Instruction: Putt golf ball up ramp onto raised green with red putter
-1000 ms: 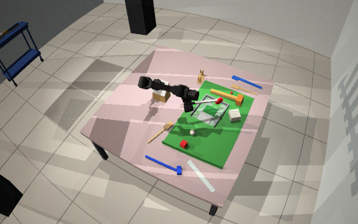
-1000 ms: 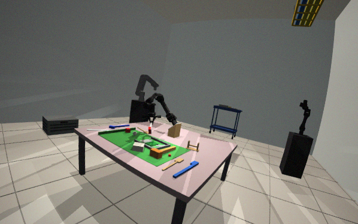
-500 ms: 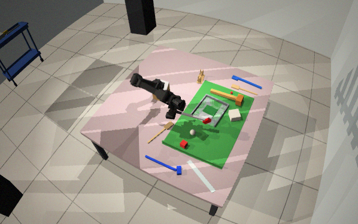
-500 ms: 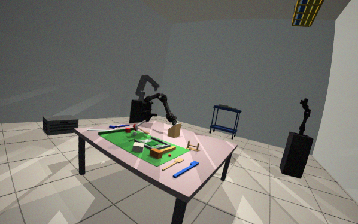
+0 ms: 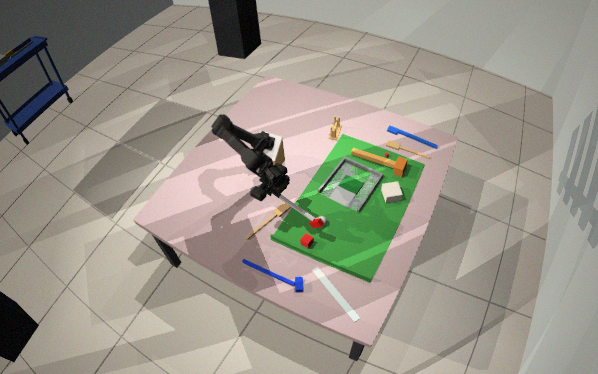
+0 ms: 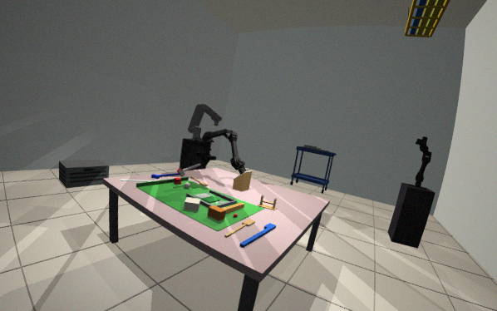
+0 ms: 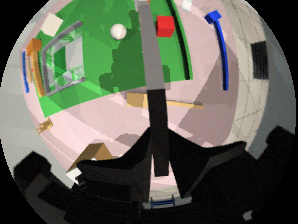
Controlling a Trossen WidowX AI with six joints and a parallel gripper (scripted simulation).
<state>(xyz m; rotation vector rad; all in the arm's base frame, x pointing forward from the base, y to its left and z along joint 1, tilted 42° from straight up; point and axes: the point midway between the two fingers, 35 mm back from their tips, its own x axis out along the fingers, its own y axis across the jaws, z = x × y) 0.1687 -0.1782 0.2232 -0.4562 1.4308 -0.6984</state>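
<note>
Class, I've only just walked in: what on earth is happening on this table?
The arm's pincer is shut on the shaft of the red putter. The putter's red head is held in the air above the green mat. The ball has not yet gone up the ramp.

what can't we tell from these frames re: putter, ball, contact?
- Top view: putter head overlaps the golf ball; touching or a gap, cannot tell.
- Exterior view: end effector is hidden behind the arm; ball too small to judge.
- Wrist view: end effector fingers lost in dark housing; the shaft crosses the frame, its head cut off at the top edge.
</note>
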